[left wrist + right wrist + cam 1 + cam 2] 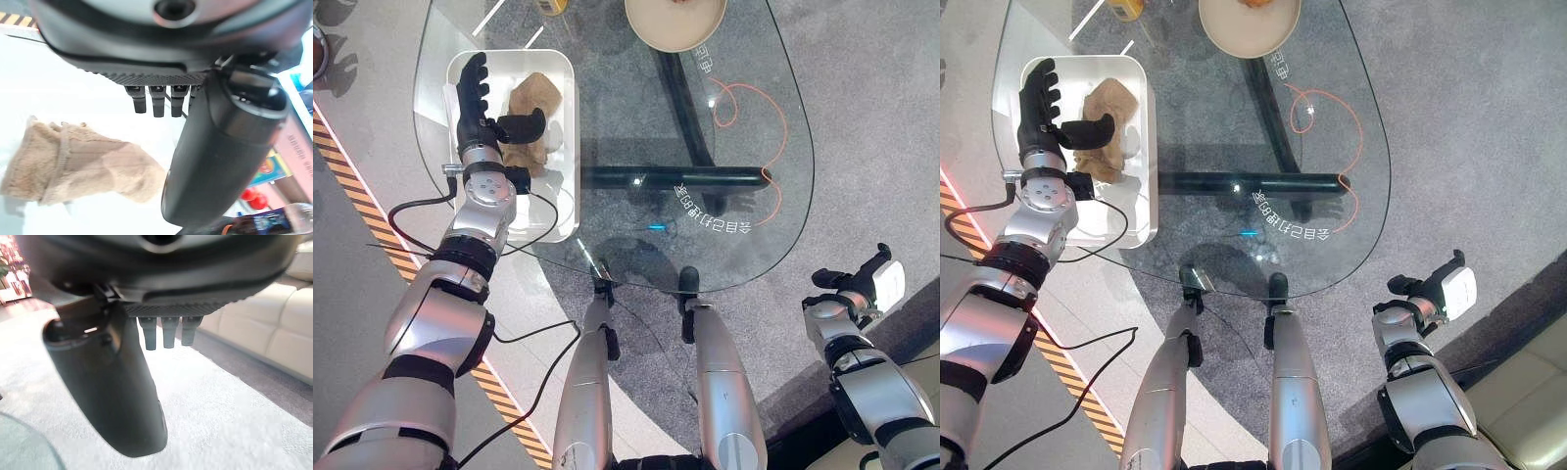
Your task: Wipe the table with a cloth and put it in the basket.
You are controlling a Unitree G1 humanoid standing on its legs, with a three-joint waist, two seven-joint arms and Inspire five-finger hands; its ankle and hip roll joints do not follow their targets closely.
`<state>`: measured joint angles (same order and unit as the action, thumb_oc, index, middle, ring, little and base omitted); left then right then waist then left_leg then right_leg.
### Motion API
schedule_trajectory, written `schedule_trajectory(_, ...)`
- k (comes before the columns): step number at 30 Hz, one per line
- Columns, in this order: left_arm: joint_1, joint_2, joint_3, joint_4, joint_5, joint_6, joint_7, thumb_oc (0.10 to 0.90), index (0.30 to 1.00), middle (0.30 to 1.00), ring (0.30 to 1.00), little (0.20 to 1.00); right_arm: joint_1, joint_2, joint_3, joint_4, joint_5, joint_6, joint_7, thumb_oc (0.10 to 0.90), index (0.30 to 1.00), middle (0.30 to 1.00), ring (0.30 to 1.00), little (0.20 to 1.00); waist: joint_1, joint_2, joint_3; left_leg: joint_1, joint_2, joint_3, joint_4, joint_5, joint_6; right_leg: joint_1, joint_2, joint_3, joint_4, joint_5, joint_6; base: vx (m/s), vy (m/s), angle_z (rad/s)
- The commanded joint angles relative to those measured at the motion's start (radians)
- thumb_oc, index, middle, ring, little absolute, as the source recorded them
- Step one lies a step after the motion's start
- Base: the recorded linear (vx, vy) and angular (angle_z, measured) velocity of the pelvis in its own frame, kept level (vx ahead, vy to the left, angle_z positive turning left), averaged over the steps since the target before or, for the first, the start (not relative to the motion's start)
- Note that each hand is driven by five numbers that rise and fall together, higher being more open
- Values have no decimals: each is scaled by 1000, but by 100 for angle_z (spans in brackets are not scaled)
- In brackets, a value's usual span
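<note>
A tan fluffy cloth (532,110) lies crumpled inside the white rectangular basket (565,157) at the left end of the glass table (744,196). My left hand (475,103) hovers over the basket's left side, fingers straight and thumb spread toward the cloth, holding nothing. In the left wrist view the cloth (73,166) rests loose on the white basket floor beyond the thumb (220,161). My right hand (862,284) hangs off the table's right front corner, over the carpet, fingers relaxed and empty.
A round beige bowl (674,22) stands at the table's far edge, and a yellow object (551,6) sits near the far left. An orange printed line loops on the glass. A striped yellow-black line (372,206) runs along the floor at left. A cream sofa (274,328) is nearby.
</note>
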<state>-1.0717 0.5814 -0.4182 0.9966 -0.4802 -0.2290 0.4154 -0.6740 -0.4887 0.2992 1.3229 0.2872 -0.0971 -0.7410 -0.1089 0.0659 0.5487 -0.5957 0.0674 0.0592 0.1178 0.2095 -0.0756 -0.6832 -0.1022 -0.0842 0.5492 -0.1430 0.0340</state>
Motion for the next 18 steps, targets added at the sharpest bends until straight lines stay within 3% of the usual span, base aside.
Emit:
schedule_trajectory(1,-28,120,89,-66,-42,-118,-1,800,900,900,900,900,67,-18,-28,-3,37,-7,13,800,900,900,900,900,30,-41,-29,88,-39,18,108,-208,5,108,36,9,-249,121,54,-38,-23,-2)
schedule_trajectory(5,69,132,137,-104,-66,-109,-47,800,900,900,900,900,118,-19,-51,0,39,-4,62,800,900,900,900,900,40,-39,-48,170,-40,22,49,-188,0,193,21,8,-309,144,69,15,-22,-7)
schedule_trajectory(10,274,118,215,-126,-98,-115,-159,800,900,900,900,900,240,-17,-81,0,-17,-8,140,800,900,900,900,900,61,-36,-132,285,-41,21,-55,-169,-7,315,0,3,-397,159,88,64,-12,-3)
schedule_trajectory(12,435,71,246,-146,-80,-138,-204,800,900,900,900,900,331,-1,-96,-11,-34,-14,165,800,900,900,900,900,80,-33,-186,355,-44,6,-109,-159,-8,402,-7,-6,-446,163,91,125,-7,0)
schedule_trajectory(18,700,-39,322,-117,-60,-148,-268,800,900,900,900,900,475,41,-129,-25,-91,-3,193,800,900,900,900,900,104,-35,-289,487,-45,-15,-183,-153,-4,564,-6,-28,-528,166,96,157,-1,11)
